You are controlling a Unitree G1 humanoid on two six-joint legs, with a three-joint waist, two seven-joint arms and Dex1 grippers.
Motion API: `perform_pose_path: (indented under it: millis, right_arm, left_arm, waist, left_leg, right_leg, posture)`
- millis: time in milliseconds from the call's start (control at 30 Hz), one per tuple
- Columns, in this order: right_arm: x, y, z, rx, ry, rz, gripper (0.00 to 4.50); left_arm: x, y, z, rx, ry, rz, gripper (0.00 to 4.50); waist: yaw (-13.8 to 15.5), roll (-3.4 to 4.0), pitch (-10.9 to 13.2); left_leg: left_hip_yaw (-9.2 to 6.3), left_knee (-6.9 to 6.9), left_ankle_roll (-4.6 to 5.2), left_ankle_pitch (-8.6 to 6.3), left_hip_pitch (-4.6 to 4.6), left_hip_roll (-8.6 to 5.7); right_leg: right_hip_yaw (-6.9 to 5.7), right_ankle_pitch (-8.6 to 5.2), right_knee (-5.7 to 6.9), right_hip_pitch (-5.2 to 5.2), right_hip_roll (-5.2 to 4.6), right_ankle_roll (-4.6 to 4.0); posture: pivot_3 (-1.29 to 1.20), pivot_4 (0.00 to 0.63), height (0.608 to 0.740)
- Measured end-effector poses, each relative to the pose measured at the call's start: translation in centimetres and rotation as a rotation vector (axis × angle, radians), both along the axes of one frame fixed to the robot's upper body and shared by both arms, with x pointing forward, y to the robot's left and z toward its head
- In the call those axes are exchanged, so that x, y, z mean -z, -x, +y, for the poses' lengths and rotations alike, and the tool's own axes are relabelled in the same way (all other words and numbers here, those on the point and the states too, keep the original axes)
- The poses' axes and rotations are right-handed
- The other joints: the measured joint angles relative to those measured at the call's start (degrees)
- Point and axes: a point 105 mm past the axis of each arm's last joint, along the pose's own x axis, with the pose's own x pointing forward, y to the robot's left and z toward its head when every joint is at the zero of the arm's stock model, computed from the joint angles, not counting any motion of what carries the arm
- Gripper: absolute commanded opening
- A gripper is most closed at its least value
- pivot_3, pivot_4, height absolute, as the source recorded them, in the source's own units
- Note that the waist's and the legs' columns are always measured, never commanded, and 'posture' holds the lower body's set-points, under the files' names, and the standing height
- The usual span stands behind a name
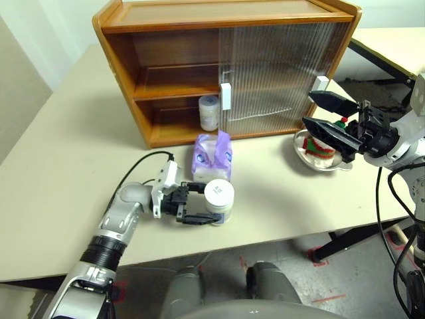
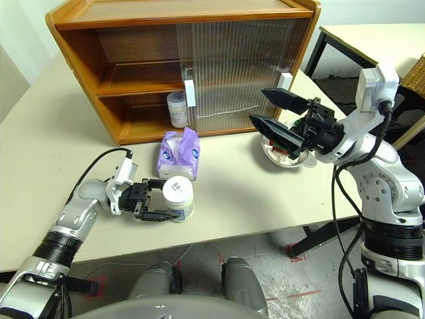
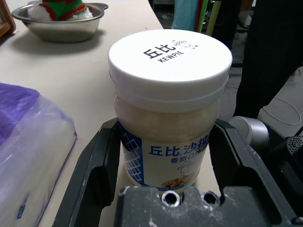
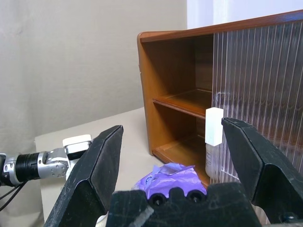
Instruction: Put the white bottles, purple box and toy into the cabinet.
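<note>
A white bottle (image 1: 219, 191) stands near the table's front edge, and my left gripper (image 1: 216, 205) reaches in level from the left, its two fingers pressed against the bottle's sides. Another white bottle (image 1: 209, 111) stands inside the cabinet (image 1: 226, 16) on the bottom, by the door edge. The purple box (image 1: 212, 157) sits just behind the held bottle, in front of the cabinet. The toy (image 3: 61, 8) lies in a metal dish (image 3: 57, 28) to the right. My right gripper (image 1: 309, 109) hovers open above that dish, partly hiding the toy, pointing toward the cabinet.
The cabinet's left half stands open with one shelf; the ribbed sliding door (image 1: 285, 73) with a white handle (image 1: 226, 96) covers the right half. A second table (image 1: 392, 46) stands at the back right. The table's front edge runs just below my left arm.
</note>
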Motion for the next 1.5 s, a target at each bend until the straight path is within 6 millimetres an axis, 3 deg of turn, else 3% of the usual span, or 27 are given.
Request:
perform_pose_path:
  millis: [300,467,700,1267,1500]
  right_arm:
    - [0.0,-0.2,0.1,-0.006,-0.011,0.002,4.50]
    - [0.0,-0.3,0.3,-0.021,-0.019,-0.004,4.50]
    - [0.1,-0.4,0.7,-0.032,-0.015,-0.005,4.50]
    - [0.2,-0.4,0.7,-0.030,-0.015,0.001,4.50]
    - [0.5,-0.3,0.6,-0.027,-0.015,0.009,4.50]
  left_arm:
    - [-4.9,-1.7,2.6,-0.183,0.088,-0.044,3.05]
    - [-6.4,-2.5,3.9,-0.283,0.128,-0.036,3.05]
    - [-9.0,-6.7,6.7,-0.596,0.201,-0.107,3.05]
    - [-2.8,-11.2,9.5,-1.026,0.098,-0.036,3.05]
    - [-2.6,-12.6,8.6,-1.141,0.166,-0.046,3.05]
  waist:
    - [0.14,-0.01,0.01]
    - [0.24,0.00,0.01]
    - [0.33,-0.03,0.03]
    - [0.30,-0.11,0.06]
    - [0.38,-0.17,0.03]
  left_leg:
    - [-0.03,0.00,0.01,0.00,-0.03,0.00]
    - [-0.04,-0.01,0.01,0.00,-0.03,0.00]
    - [-0.05,0.00,0.01,0.00,-0.04,-0.03]
    - [-0.04,-0.01,-0.07,-0.04,-0.08,-0.04]
    - [-0.04,-0.01,-0.13,-0.07,-0.09,-0.06]
  right_leg:
    - [0.00,0.12,-0.01,-0.01,-0.01,0.34]
    - [-0.01,0.12,0.00,-0.01,0.00,0.34]
    - [0.00,0.17,-0.02,0.01,-0.01,0.42]
    - [0.00,0.25,-0.04,0.00,-0.01,0.29]
    - [0.00,0.34,-0.06,0.02,-0.03,0.31]
  posture:
    - [-0.01,0.000,0.740]
    - [0.00,0.000,0.740]
    - [-0.01,0.000,0.740]
    - [-0.03,0.000,0.740]
    - [-0.03,0.000,0.740]
